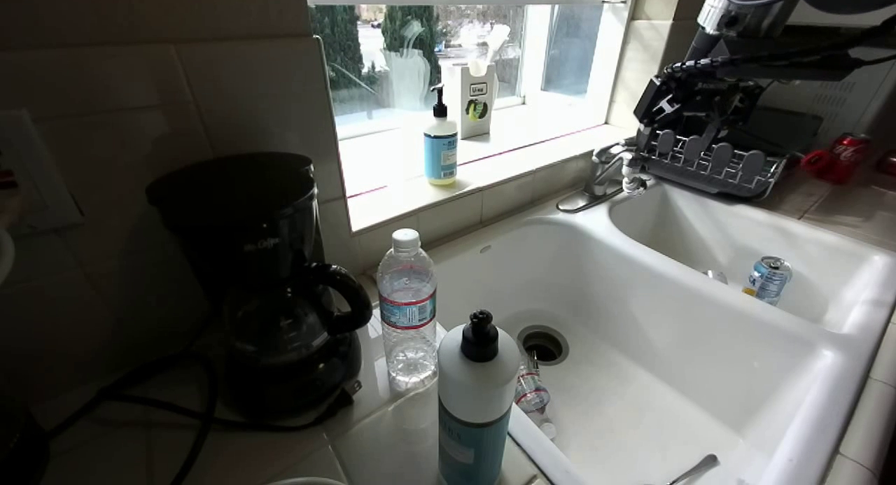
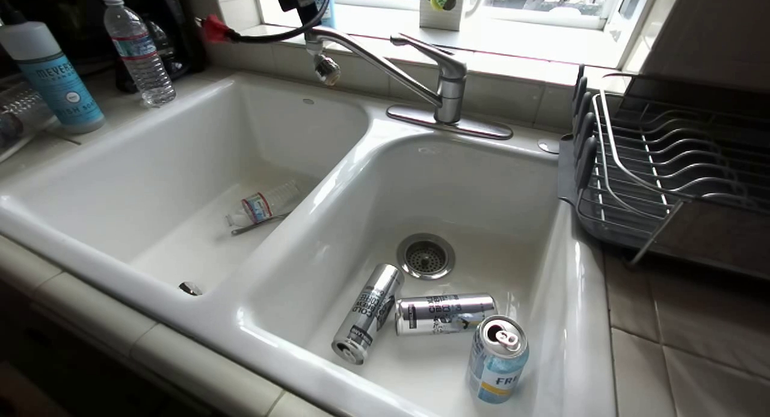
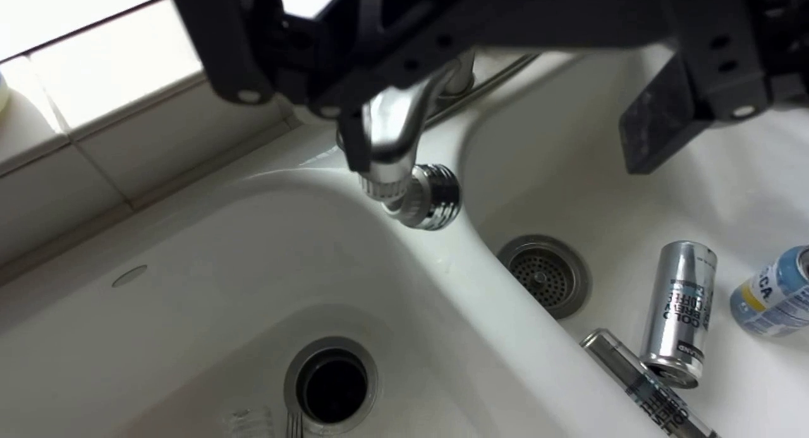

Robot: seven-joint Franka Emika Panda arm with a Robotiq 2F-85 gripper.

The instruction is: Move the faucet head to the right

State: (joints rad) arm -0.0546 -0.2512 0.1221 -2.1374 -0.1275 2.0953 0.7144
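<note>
The chrome faucet's spout (image 2: 376, 59) reaches left from its lever-handled base (image 2: 448, 98) in an exterior view, over the left basin. Its swivel tip (image 2: 326, 70) hangs at the end. In an exterior view the faucet (image 1: 602, 166) stands below the window sill. My gripper (image 3: 505, 134) is open wide in the wrist view. Its left finger overlaps the side of the spout (image 3: 395, 119), just above the tip (image 3: 436, 198); I cannot tell whether they touch. The right finger is well apart, over the other basin. One dark finger (image 2: 307, 11) shows by the spout's end; the rest is cut off.
The basin divider (image 3: 480, 286) lies below the spout. Cans (image 2: 445, 313) lie in one basin, a crushed bottle (image 2: 258, 206) in the other. The dish rack (image 2: 662, 164) stands beside the sink. A soap bottle (image 1: 441, 145) and carton stand on the sill. A black cable hangs near the spout.
</note>
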